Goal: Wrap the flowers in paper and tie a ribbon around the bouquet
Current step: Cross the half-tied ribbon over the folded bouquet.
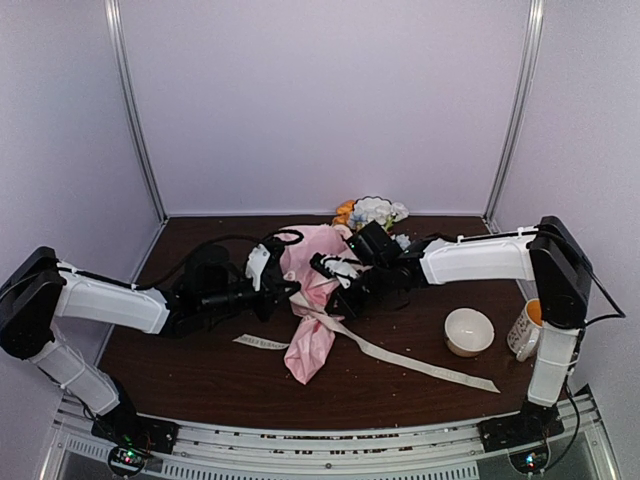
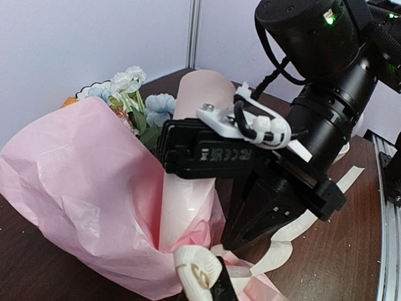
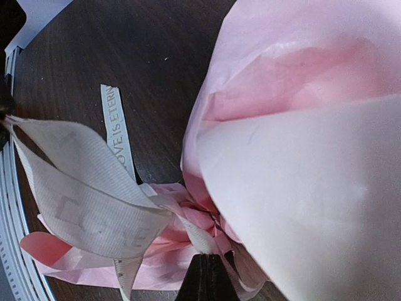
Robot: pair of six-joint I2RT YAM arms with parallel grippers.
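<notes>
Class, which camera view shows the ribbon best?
The top view: both tails of the ribbon show end to end. The right wrist gives only a loop and lettering; the left wrist a curl and part of a tail.

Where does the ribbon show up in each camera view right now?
Top external: ribbon trails from the pink paper toward near right.
Left wrist: ribbon bottom centre, looped.
Right wrist: ribbon lower left, a broad band.
Shared landmark: the pink paper.

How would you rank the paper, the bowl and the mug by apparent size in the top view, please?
1. paper, clearly largest.
2-3. bowl and mug: they look alike, and the right arm hides part of the mug, so unranked.
</notes>
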